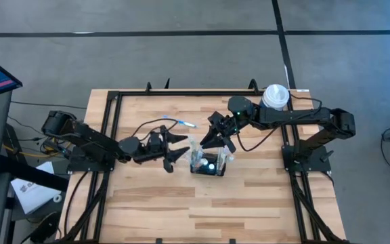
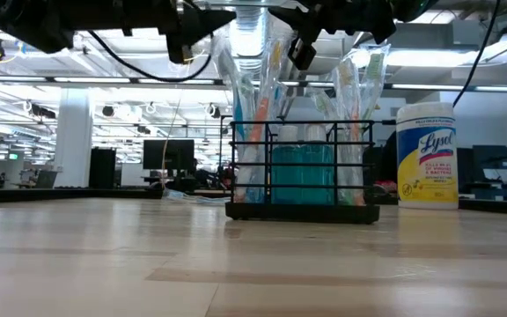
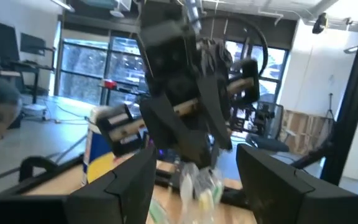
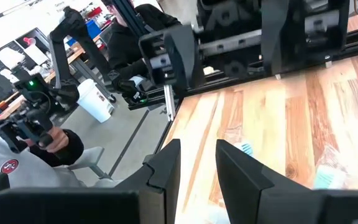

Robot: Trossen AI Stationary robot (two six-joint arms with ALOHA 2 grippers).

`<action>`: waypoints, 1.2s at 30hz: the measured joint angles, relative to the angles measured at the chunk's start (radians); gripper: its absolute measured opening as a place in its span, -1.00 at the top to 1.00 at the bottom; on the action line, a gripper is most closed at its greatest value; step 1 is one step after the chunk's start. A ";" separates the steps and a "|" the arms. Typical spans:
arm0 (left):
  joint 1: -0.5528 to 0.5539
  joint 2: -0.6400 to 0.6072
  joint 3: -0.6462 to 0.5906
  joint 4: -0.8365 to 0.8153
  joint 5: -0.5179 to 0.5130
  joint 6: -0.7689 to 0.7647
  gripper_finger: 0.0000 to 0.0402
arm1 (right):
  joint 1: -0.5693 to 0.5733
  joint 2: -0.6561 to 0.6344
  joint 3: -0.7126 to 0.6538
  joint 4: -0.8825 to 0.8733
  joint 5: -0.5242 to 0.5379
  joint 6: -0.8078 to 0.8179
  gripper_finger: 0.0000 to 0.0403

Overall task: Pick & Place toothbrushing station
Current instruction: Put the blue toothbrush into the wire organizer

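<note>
Toothbrushing station (image 1: 208, 165) at worktop (image 1: 202, 210) centre, slightly toward 3 o'clock: small black wire holder, standing upright, flat on the wood. Inside, seen level: two white-capped bottles of teal liquid (image 2: 303, 173) in the middle, toothbrushes in clear wrappers (image 2: 246, 97) rising well above the rack's rim on both sides.

Left gripper (image 1: 176, 148) just at 9 o'clock of the station, raised off the wood, jaws spread wide and empty; in its wrist view both dark fingers (image 3: 129, 180) stand apart with nothing between them, facing the other arm's wrist and wrapped brush heads (image 3: 202, 185).

Right gripper (image 1: 215, 137) just at 12 o'clock of the station, above the brush tops, jaws part-open with a narrow gap; fingers (image 4: 166, 168) show nothing clamped, wrapped brush heads against the wood below. Whether a fingertip touches a wrapper: cannot tell.

Loose blue-and-white toothbrush (image 1: 181, 123) lying flat at 11 o'clock of the station, well apart from it, near the far edge.

White-and-yellow wipes canister (image 1: 275, 96) upright at 2 o'clock, at the far right corner beside the right arm's link; label legible in the low view (image 2: 427, 155).

Beyond the worktop, in the right wrist view: person in a grey sleeve (image 4: 17, 168), hand (image 4: 51, 140) holding a dark device.
</note>
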 joint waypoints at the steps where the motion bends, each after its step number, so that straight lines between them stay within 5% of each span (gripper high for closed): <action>1: 0.000 -0.019 0.000 -0.012 -0.003 0.009 -0.07 | 0.000 0.000 0.000 0.000 0.000 0.000 0.54; 20: 0.098 -0.337 0.000 -0.587 -0.266 0.064 0.01 | 0.000 0.000 0.000 -0.008 0.000 -0.008 0.54; 36: 0.342 -0.344 0.000 -0.928 -0.265 -0.120 0.02 | 0.000 0.000 0.000 -0.046 0.000 -0.035 0.54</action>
